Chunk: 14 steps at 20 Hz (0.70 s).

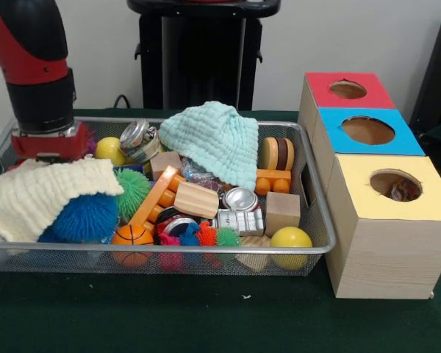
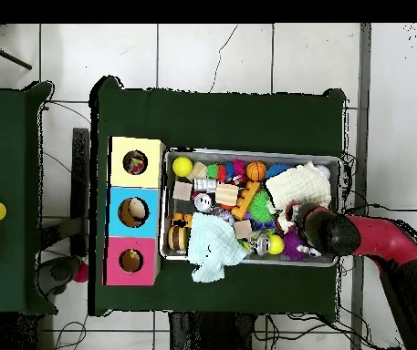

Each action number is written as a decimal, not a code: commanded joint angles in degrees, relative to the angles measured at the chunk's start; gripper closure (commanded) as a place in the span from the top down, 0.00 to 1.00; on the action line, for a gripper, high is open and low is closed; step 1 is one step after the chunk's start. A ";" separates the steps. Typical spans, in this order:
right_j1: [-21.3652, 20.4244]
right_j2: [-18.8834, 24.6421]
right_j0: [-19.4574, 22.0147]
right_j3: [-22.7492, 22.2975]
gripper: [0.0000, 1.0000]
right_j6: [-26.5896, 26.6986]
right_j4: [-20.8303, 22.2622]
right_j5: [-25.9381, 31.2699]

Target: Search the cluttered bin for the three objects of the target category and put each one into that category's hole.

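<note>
Bin [image 1: 317,248] brims with toys and two cloths, yellow box's hole [image 1: 395,184] holds something; tool's [image 1: 48,147] grip unclear.

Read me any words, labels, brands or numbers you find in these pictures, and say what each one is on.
No text can be read.
Silver tin in the bin: any markings are too blurred to read.
Printed can: the pattern is too small to read.
Yellow-topped box: no lettering.

Plain off-white wall [image 1: 353,37] behind, pale tiled floor [image 2: 212,55] with cables trailing across it. The main table [image 2: 221,114] has a dark green cloth; a second green table [image 2: 6,182] sits just beside it with bright cups on top
</note>
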<state>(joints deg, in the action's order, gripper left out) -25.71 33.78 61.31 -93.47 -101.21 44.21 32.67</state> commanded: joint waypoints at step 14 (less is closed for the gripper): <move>-10.93 2.14 -2.70 -17.47 0.00 -4.96 -29.00 19.78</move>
<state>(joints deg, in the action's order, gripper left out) -33.46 33.87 59.93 -103.37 -101.21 21.75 46.69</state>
